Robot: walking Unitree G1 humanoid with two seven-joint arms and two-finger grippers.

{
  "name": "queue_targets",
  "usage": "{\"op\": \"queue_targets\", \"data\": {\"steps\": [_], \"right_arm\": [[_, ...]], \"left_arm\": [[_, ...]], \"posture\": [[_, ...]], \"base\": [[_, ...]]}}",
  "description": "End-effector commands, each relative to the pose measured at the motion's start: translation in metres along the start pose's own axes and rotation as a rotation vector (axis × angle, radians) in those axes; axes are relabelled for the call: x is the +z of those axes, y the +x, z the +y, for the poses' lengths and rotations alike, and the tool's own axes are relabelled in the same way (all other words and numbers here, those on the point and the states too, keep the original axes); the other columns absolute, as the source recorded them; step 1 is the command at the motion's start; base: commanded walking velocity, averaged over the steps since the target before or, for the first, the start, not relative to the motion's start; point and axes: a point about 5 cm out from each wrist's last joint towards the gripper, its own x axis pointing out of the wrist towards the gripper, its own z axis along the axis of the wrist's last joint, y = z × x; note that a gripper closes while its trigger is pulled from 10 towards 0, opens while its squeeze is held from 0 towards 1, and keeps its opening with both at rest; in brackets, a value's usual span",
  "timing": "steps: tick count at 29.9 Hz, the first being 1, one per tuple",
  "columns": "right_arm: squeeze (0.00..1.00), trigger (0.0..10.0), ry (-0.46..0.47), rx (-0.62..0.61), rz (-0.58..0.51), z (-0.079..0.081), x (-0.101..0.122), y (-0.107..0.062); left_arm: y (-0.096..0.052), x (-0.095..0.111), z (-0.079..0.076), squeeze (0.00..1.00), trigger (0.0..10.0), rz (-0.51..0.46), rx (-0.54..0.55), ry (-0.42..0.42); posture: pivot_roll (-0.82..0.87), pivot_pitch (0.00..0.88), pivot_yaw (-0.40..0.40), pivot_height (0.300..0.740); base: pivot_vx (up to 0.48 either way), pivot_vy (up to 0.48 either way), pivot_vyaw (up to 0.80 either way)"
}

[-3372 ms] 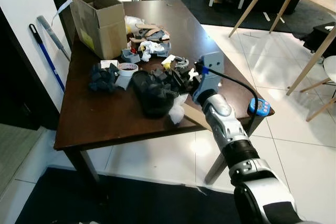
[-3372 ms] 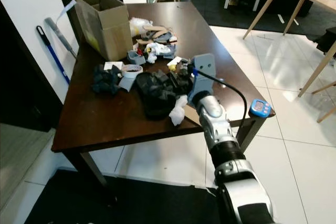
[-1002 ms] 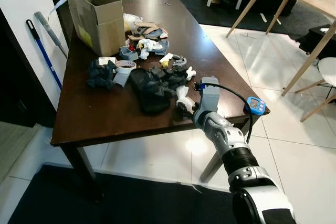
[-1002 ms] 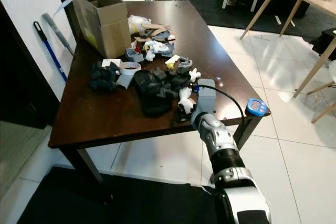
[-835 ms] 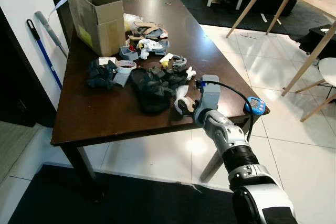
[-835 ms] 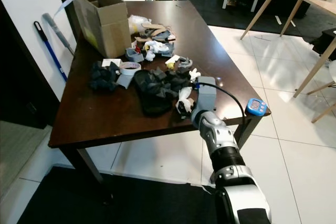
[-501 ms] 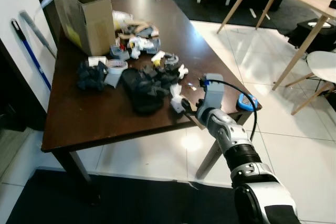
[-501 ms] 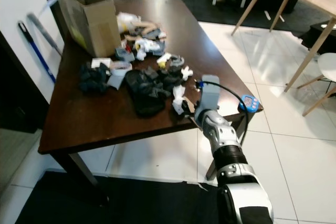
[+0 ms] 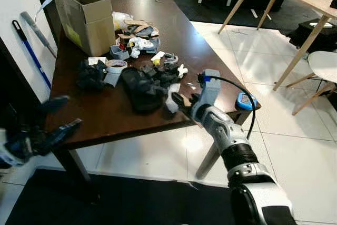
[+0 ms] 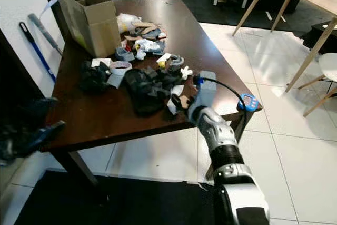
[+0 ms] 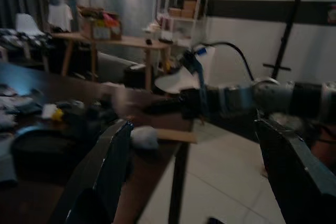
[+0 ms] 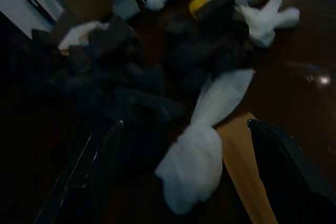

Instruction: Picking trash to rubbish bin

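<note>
1. While you look down at the dark brown wooden table (image 9: 105, 114), you see white floor tiles (image 9: 295, 146) beside it and pale wooden furniture beyond.
2. You can read no writing anywhere; the yellow patch on the open brown cardboard box (image 9: 84, 17) at the table's far corner is illegible.
3. Your right gripper (image 9: 178, 100), fingers spread, hovers at the table's near edge just beside the knotted white plastic bag (image 12: 202, 148).
4. Your left gripper (image 9: 55, 122) is blurred off the table's near corner, fingers parted.
</note>
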Motion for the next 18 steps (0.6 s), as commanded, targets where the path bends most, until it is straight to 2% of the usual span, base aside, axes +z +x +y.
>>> {"op": "queue_targets", "data": {"steps": [1,5,9,10,13,18], "right_arm": [[0.00,10.0,-0.002,0.014,-0.014,-0.001,0.006,-0.001],[0.00,10.0,-0.057,0.016,0.011,-0.002,0.007,-0.002],[0.00,10.0,-0.088,-0.065,0.060,-0.010,0.002,0.001],[0.00,10.0,-0.088,-0.065,0.060,-0.010,0.002,0.001],[0.00,10.0,-0.080,-0.094,0.097,-0.009,-0.005,0.003],[0.00,10.0,-0.064,-0.073,0.074,-0.002,-0.004,0.007]], "left_arm": [[0.002,0.001,-0.005,0.00,10.0,0.063,-0.041,-0.010],[0.006,-0.009,-0.009,0.00,10.0,0.082,-0.057,-0.048],[0.022,-0.021,-0.019,0.00,10.0,0.093,-0.119,-0.097],[0.022,-0.021,-0.019,0.00,10.0,0.093,-0.119,-0.097],[0.026,-0.027,-0.021,0.00,10.0,0.167,-0.136,-0.093],[0.025,-0.031,-0.020,0.00,10.0,0.240,-0.137,-0.084]], "posture": [[0.08,0.095,-0.068,0.740],[0.08,0.102,-0.069,0.740],[0.08,0.111,-0.069,0.740],[0.08,0.111,-0.069,0.740],[0.08,0.118,-0.066,0.740],[0.08,0.123,-0.060,0.740]], "base": [[0.000,0.000,0.00],[0.000,0.000,0.00],[0.000,0.000,0.00],[0.000,0.000,0.00],[0.000,0.000,0.00],[0.000,0.000,0.00]]}}
